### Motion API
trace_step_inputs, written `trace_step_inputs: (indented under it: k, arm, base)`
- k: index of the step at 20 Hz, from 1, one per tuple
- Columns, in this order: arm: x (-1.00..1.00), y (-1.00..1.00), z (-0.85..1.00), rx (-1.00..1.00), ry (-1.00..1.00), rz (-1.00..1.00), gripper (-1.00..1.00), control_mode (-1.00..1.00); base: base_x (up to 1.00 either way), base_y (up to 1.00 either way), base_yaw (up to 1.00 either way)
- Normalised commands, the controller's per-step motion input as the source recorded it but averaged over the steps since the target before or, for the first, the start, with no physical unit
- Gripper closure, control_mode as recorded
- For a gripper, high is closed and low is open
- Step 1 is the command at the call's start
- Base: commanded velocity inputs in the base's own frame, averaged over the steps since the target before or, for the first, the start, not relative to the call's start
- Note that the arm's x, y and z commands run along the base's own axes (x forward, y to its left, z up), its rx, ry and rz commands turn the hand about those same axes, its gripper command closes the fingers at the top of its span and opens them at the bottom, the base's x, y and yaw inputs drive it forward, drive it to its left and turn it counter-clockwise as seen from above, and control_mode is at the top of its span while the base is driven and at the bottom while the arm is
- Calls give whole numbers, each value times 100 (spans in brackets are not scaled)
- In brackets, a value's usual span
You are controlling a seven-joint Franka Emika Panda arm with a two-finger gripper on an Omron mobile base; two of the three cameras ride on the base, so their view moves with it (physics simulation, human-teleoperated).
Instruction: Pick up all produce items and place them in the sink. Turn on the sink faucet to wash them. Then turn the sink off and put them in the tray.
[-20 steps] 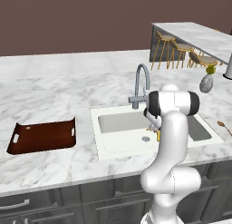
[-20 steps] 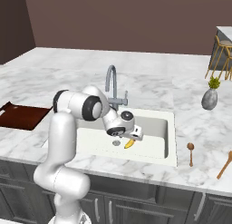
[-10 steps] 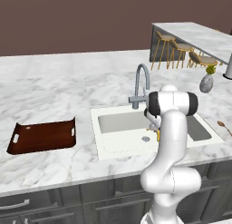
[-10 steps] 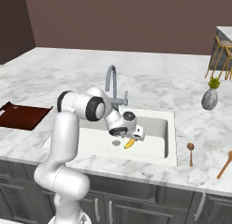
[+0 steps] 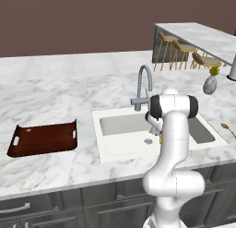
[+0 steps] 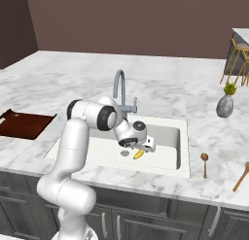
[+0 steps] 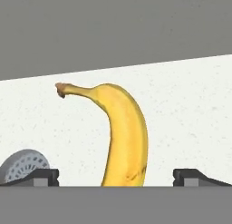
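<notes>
The yellow banana [image 7: 127, 137] lies on the white floor of the sink [image 6: 181, 137], beside the round metal drain [image 7: 23, 166]. My gripper [image 7: 120, 177] hangs low over it, open, with one dark fingertip on each side of the fruit and no contact that I can see. From the right base view the hand [image 6: 141, 139] sits just above the banana [image 6: 139, 155]. The grey gooseneck faucet [image 6: 119, 90] stands at the sink's back edge. On the counter to the left rests the reddish-brown tray [image 5: 44, 138], with nothing in it.
Two wooden spoons [image 6: 204, 160] [image 6: 241, 176] lie on the marble right of the sink. A grey pineapple with a green crown stands behind them. Bar stools [image 5: 184, 51] line a far counter. My own arm [image 5: 173, 130] hides part of the basin.
The hand has sunk slightly closer to the banana. The banana, tray and faucet have stayed put.
</notes>
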Motion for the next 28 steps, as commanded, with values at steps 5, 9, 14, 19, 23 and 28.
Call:
trace_step_inputs:
  k: [5,9,14,19,23,28]
  arm:
    - [18,-5,-27,0,0,0,-100,-100]
    - [17,0,-28,0,0,0,-100,-100]
    - [5,0,-22,0,0,0,-100,-100]
    - [2,0,-23,0,0,0,100,-100]
    - [0,2,-9,-2,0,0,100,-100]
    - [-28,1,-3,1,-1,0,100,-100]
  base:
    - [0,0,0]
    - [0,0,0]
    - [0,0,0]
    - [0,0,0]
    - [0,0,0]
    - [0,0,0]
